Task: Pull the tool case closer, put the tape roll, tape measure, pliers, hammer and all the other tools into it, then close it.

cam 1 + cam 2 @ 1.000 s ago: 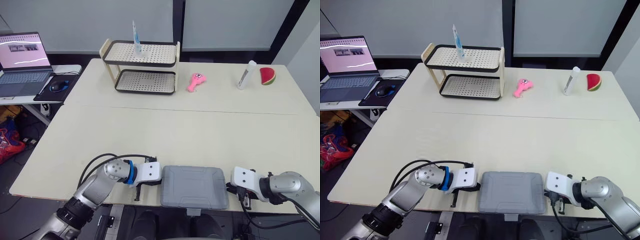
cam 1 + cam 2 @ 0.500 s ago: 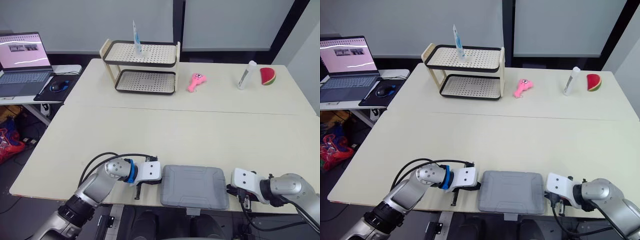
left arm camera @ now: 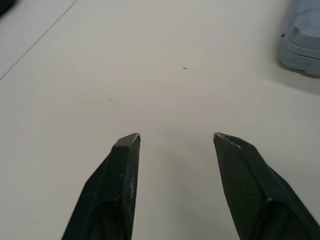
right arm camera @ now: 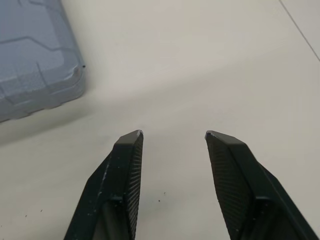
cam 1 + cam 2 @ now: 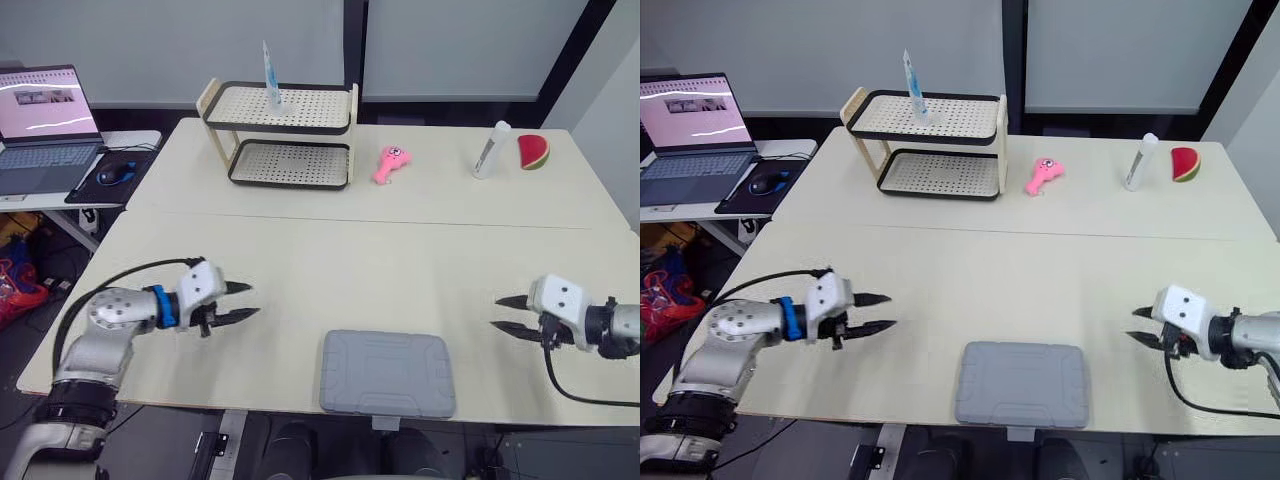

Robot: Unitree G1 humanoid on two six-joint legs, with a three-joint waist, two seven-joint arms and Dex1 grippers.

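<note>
Closed grey hard-shell tool case [image 5: 388, 372] flat at the middle of the table's [image 5: 330, 250] near edge. Left gripper [image 5: 252, 300] and right gripper [image 5: 496, 312] spread wide and empty, well apart on either side. Probably rigid, smooth, fairly heavy; best gripped along opposite side edges.

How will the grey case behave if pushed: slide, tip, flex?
The case looks like a rigid moulded shell lying flat and low, so it should slide rather than tip or flex. The table looks smooth, so an off-centre push may twist it. It sits at the near edge; pulling it closer could drop it.
</note>
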